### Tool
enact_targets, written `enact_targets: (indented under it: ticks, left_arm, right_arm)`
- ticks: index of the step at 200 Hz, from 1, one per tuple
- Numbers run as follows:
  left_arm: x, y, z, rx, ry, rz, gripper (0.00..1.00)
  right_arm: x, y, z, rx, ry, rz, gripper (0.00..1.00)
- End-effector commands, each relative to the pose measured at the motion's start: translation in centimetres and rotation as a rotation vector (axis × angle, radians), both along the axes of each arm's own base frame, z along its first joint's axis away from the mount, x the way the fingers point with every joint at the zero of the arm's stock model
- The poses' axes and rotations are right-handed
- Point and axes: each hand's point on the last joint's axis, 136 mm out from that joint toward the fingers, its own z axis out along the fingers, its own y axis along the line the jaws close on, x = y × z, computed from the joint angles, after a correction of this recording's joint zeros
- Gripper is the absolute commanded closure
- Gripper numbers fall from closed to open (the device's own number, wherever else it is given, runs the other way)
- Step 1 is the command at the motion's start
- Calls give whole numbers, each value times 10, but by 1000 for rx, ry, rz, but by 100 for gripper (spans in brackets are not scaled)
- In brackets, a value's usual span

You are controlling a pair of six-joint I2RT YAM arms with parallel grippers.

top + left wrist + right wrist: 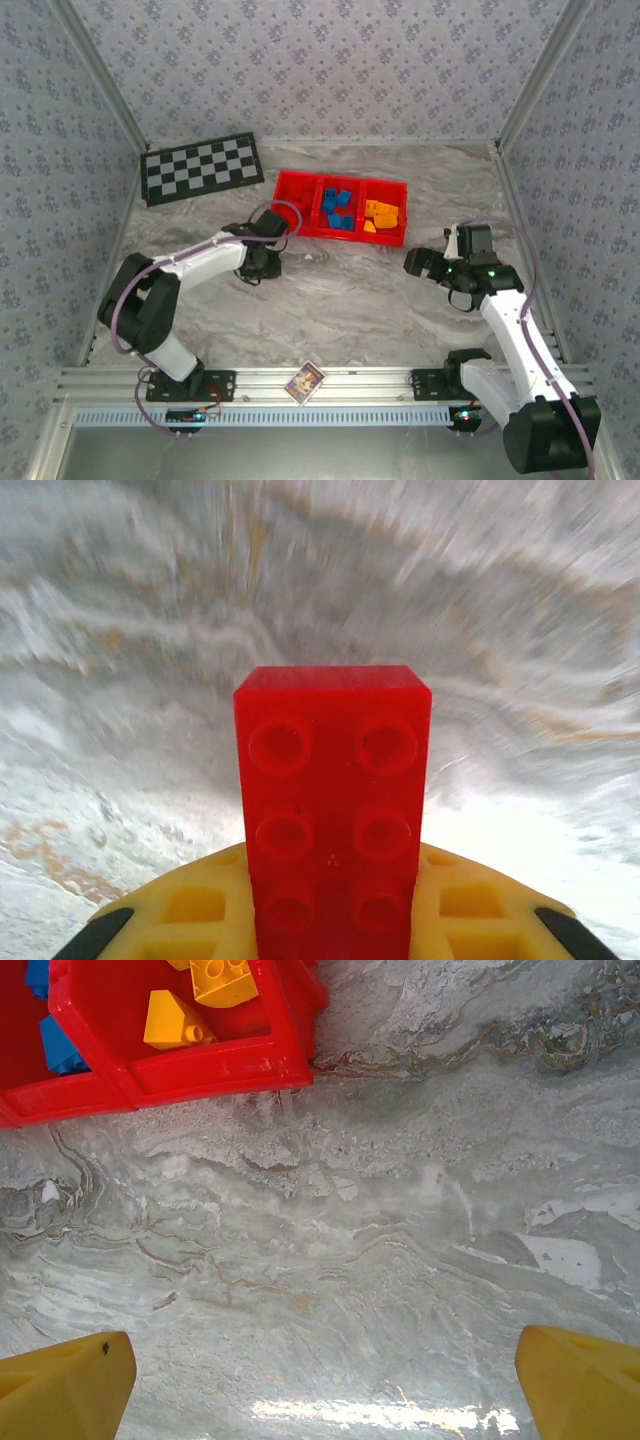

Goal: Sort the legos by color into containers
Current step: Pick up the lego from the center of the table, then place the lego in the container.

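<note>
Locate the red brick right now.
The red brick is pinched in the left gripper, seen in the left wrist view over the marble table; from above, that gripper sits just left of and nearer than the red tray.

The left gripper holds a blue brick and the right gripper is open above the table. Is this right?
No: the brick in the left gripper is red, as the left wrist view shows. The right gripper is open above the table.
</note>
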Motion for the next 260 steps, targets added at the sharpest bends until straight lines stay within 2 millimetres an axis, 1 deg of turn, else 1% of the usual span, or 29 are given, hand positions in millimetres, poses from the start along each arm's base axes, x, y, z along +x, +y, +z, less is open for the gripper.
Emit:
enact_targets:
  ticks: [1, 16, 38, 42, 75, 99, 143, 151, 157, 160, 180, 193, 199, 207, 216, 227, 253, 260]
  left_arm:
    - [33, -10, 53, -38, -152, -6, 85]
    - [52, -19, 71, -61, -191, -24, 86]
    - [80, -37, 86, -76, -206, -49, 86]
    - [81, -37, 87, -63, -193, -53, 86]
    - [121, -56, 93, -65, -191, -52, 86]
    - [145, -67, 87, -67, -190, -47, 86]
    - [177, -74, 66, -54, -161, -48, 82]
    - [181, -77, 61, -48, -156, -57, 81]
    - [181, -76, 53, -37, -141, -61, 81]
    - [186, -78, 58, -43, -156, -63, 80]
    - [191, -78, 50, -22, -143, -68, 76]
    - [193, -75, 48, -13, -144, -62, 70]
    - [194, -74, 48, -10, -147, -59, 70]
    - [195, -73, 49, -5, -152, -55, 69]
    - [195, -72, 51, -1, -160, -56, 64]
    - [196, -72, 54, -1, -167, -59, 61]
    - [196, -72, 66, -13, -199, -65, 46]
    - [195, -72, 71, -18, -211, -67, 44]
  right_arm:
    - [0, 0, -3, 8, 11, -6, 0]
    - [0, 0, -2, 8, 9, -8, 0]
    - [-1, -1, -2, 7, 7, -9, 0]
    - [-1, 0, -1, 7, 5, -8, 0]
    - [-2, 0, 0, 8, 0, -7, 0]
    - [-2, -1, 0, 10, -1, -8, 0]
    - [-1, 0, 1, 13, -5, -8, 0]
    - [-1, -1, 0, 13, -3, -10, 0]
    - [-1, -1, 0, 12, -2, -9, 0]
    - [-1, -1, -1, 12, -1, -10, 0]
    - [-1, -1, 0, 12, -3, -12, 0]
    - [-1, -2, -1, 12, -1, -13, 0]
    - [-1, -2, -1, 12, -1, -14, 0]
    - [-1, -2, -1, 12, 0, -14, 0]
    - [0, -2, -2, 13, 2, -15, 0]
    - [0, -2, -2, 13, 4, -15, 0]
    - [0, -2, -2, 13, 6, -16, 0]
    - [-1, -2, -2, 12, 6, -17, 0]
